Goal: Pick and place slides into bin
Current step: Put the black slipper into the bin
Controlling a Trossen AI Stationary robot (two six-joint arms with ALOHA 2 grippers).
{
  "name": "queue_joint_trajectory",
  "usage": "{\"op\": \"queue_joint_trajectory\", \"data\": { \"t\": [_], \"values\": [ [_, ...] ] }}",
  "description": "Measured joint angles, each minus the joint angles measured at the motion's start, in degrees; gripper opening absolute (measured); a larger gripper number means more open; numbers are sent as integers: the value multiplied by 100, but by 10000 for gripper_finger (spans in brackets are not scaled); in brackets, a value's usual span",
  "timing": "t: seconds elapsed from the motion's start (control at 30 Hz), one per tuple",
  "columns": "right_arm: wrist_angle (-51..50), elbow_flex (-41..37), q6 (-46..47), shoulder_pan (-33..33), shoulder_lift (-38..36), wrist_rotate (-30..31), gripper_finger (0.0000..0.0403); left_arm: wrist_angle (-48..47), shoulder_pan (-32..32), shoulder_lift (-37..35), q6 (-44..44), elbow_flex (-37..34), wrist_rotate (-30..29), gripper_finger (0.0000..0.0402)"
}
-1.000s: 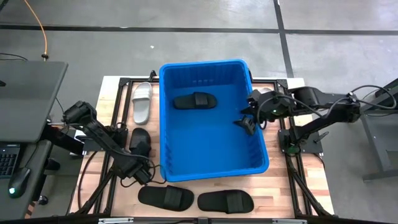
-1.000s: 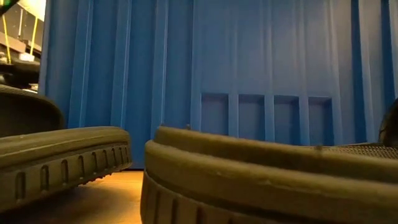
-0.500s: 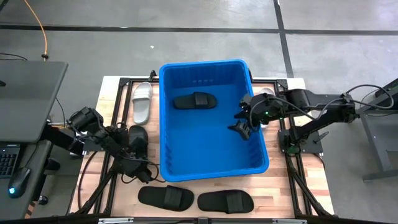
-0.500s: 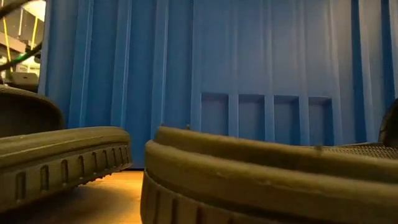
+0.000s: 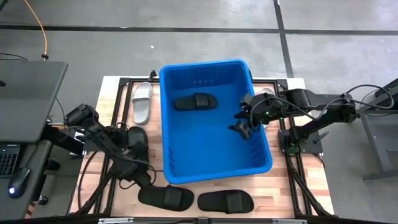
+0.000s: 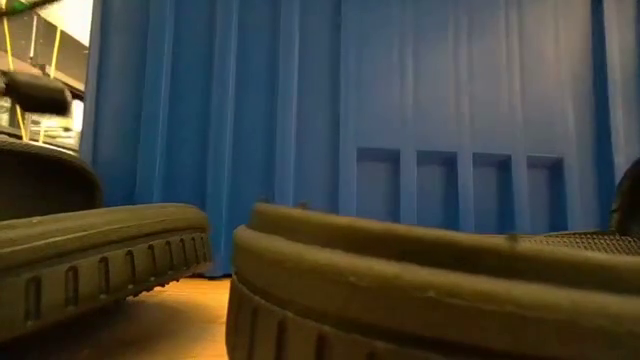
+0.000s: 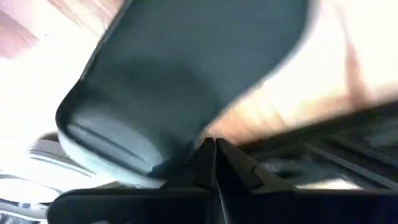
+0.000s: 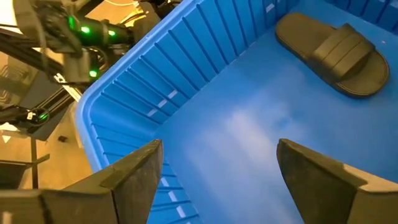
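The blue bin [image 5: 214, 149] stands mid-table with one black slide [image 5: 194, 101] lying flat on its floor. My left gripper [image 5: 148, 182] is shut, low at the bin's near left corner, right by the near end of a black slide [image 5: 166, 198] that fills the left wrist view [image 7: 186, 74]. Two other black slides lie at the front. The black slide by my left gripper and a white slide [image 5: 142, 101] lie left of the bin. My right gripper [image 5: 244, 127] hangs open over the bin's right side, with nothing between its fingers [image 8: 134, 177]. My left gripper's shut fingertips [image 7: 216, 155] stand at the rim of the black slide's rounded end [image 7: 177, 158], slanting down from the table's left. I cannot tell whether they touch it. Nothing shows between the fingers.
A pale slide [image 5: 267, 93] shows partly under the right arm, right of the bin. The low view is filled by the two front slides [image 6: 100, 250] [image 6: 420, 290] and the bin's near wall [image 6: 400, 120]. Black frame rails run along the table's edges.
The bin has slid a little toward the table's right edge. My left gripper has risen slightly.
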Motion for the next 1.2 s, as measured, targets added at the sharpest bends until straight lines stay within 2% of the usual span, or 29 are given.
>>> {"op": "queue_joint_trajectory", "data": {
  "t": [0.23,0.33,0.6,0.8,0.93,1.1,1.2],
  "values": [
    [1,0,14,-2,2,39,303,-459,-257,-91,-147,221,159,0],
    [22,0,11,-2,0,44,303,-607,-330,-113,-458,221,25,1],
    [46,2,-24,5,2,7,303,-588,-338,-105,-753,205,-137,39],
    [236,1,-259,297,2,37,303,-506,-282,-105,-780,205,-233,95],
    [267,2,-424,543,2,40,303,-327,-253,-105,-1102,205,241,144],
    [310,2,-510,683,2,148,303,-398,-356,-102,-1433,205,-484,205],
    [298,2,-584,725,2,165,303,-437,-287,-102,-1410,205,-498,233]
  ]
}}
